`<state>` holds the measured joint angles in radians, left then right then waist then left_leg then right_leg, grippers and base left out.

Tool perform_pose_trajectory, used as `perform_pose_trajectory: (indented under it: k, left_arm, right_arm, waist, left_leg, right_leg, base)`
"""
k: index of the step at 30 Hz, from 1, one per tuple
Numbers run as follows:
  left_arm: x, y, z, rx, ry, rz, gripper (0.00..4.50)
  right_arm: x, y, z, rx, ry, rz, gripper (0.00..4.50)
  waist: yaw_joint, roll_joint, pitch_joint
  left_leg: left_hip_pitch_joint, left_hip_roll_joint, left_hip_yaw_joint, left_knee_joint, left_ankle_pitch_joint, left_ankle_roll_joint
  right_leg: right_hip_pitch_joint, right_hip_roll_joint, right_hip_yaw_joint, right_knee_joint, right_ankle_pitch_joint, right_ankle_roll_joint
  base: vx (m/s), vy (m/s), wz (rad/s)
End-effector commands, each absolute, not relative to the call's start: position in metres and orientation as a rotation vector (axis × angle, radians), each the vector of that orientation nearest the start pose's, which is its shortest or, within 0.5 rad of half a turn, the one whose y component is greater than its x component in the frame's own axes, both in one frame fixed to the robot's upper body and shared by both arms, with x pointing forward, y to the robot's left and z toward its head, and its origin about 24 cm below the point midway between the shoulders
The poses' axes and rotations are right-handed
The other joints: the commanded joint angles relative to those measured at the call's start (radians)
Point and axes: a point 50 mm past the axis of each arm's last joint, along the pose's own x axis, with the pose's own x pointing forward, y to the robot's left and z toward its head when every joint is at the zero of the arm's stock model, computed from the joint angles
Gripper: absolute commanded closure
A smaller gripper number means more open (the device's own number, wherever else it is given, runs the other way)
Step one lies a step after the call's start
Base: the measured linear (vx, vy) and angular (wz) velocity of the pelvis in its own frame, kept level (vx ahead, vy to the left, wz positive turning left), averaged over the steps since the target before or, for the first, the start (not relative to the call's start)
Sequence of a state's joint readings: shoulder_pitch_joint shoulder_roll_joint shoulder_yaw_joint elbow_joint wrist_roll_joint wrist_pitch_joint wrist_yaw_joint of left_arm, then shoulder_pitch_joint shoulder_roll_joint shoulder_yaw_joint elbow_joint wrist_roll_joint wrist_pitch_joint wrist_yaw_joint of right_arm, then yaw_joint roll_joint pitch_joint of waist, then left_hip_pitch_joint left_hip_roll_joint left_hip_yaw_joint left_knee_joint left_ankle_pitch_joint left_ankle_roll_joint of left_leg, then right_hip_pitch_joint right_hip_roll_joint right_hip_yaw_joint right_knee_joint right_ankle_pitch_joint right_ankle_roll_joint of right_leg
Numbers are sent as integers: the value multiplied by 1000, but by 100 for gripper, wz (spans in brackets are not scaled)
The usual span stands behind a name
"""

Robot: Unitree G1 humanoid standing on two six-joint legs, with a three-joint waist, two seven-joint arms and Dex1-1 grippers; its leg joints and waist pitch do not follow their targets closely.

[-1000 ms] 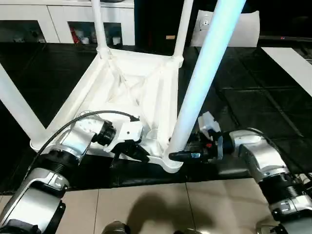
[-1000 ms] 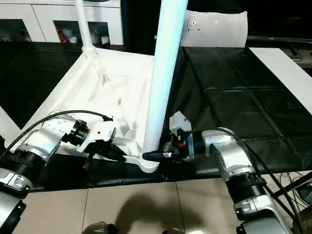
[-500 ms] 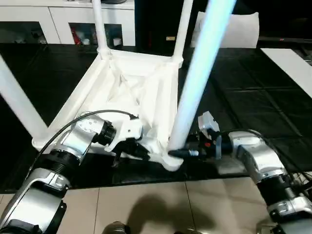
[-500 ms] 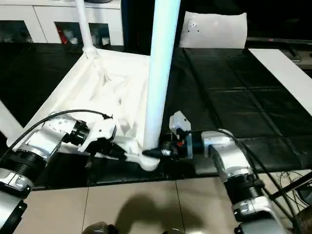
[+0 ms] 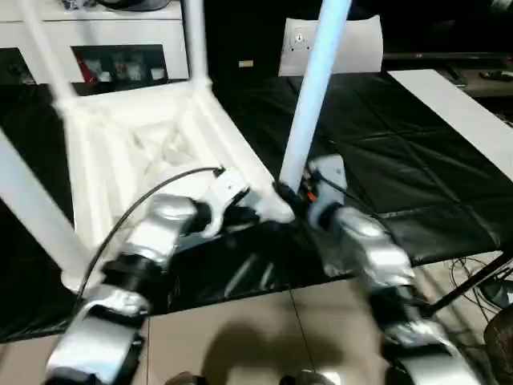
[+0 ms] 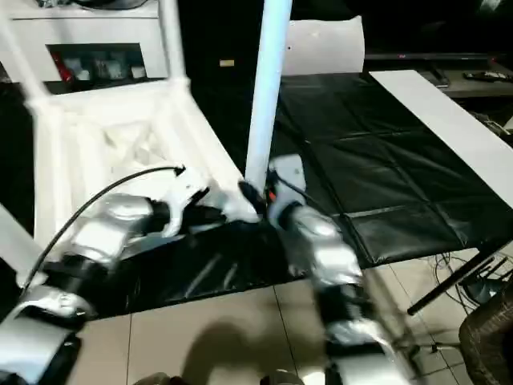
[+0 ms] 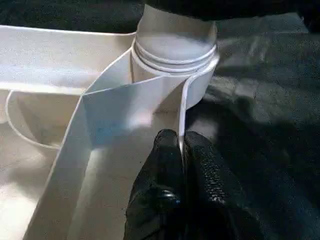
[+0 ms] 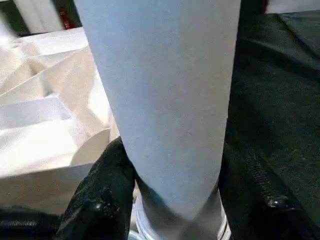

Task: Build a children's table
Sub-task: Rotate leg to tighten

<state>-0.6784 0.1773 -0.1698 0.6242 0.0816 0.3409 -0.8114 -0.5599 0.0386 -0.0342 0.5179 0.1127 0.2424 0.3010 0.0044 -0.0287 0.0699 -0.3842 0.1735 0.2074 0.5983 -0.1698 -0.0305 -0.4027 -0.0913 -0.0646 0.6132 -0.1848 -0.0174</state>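
The children's table lies upside down on the black mat, its white tabletop (image 5: 144,136) showing the ribbed underside. Three legs stand in its corners, and I see a blurred fourth at the far left. The near right leg (image 5: 313,96) rises from the corner socket (image 7: 175,50). My right gripper (image 8: 180,200) is shut on this leg just above the socket, one black finger on each side. My left gripper (image 7: 181,145) is shut on the thin rim wall of the tabletop right beside that socket. Both grippers meet at the same near corner (image 5: 276,204).
A white pillow-like block (image 5: 361,44) stands at the back behind the held leg. A flat white strip (image 5: 457,104) lies on the mat (image 5: 401,176) at the right. White cabinets (image 5: 104,32) line the back left. Tiled floor (image 5: 264,337) lies in front, with cables at the lower right.
The whole picture has swung, so the camera moved. Against the pillow block the table has turned, and the held leg stands more upright. Both grips are kept.
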Motion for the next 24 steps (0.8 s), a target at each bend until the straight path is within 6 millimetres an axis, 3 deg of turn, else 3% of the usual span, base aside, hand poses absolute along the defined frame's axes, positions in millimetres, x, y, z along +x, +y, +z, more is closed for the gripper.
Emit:
perform_pose_trajectory:
  k: [1,4,9,13,14,15,17,19,24]
  left_arm:
    - [351,79,78,235,333,-914,450]
    - [349,81,76,262,340,-931,450]
    - [341,87,70,294,366,-1018,450]
    - [334,99,64,357,393,-1121,450]
    - [332,106,63,388,392,-1174,450]
    - [330,109,63,405,391,-1206,450]
    - [329,118,62,437,407,-1241,450]
    - [328,121,61,466,415,-1269,450]
    - [322,136,63,572,443,-1445,450]
  right_arm:
    - [329,-38,52,226,281,611,184]
    - [328,-41,52,216,277,616,162]
    - [324,-59,51,125,229,658,126]
    - [319,-86,54,122,194,730,126]
    - [315,-98,56,100,177,786,94]
    - [312,-105,57,85,170,822,88]
    - [305,-119,58,48,173,904,83]
    - [302,-126,59,26,174,939,53]
    - [294,-149,67,-71,182,1090,15]
  waist:
    - [8,0,-77]
    - [10,0,-77]
    - [10,2,-75]
    - [13,1,-76]
    - [14,0,-76]
    - [18,-3,-76]
    - [28,1,-76]
    - [32,-3,-75]
    - [41,-1,-72]
  left_leg:
    - [21,56,-33,-73,-234,16]
    - [19,56,-32,-73,-206,38]
    - [20,59,-34,-77,-246,22]
    - [19,60,-34,-76,-238,34]
    - [18,59,-35,-76,-233,36]
    - [18,59,-33,-74,-229,44]
    - [22,63,-32,-74,-219,52]
    - [21,61,-31,-74,-223,52]
    - [26,63,-34,-77,-272,28]
  right_leg:
    - [37,-65,51,-82,-237,-198]
    - [41,-63,50,-78,-197,-209]
    - [40,-64,50,-84,-256,-192]
    - [42,-64,51,-82,-233,-194]
    - [44,-65,51,-82,-228,-196]
    - [45,-66,51,-83,-226,-195]
    - [42,-65,51,-80,-207,-204]
    - [43,-64,51,-81,-215,-202]
    - [38,-68,50,-88,-297,-189]
  base:
    - [0,0,0]
    - [0,0,0]
    - [0,0,0]
    - [0,0,0]
    - [0,0,0]
    - [0,0,0]
    - [0,0,0]
    - [0,0,0]
    - [0,0,0]
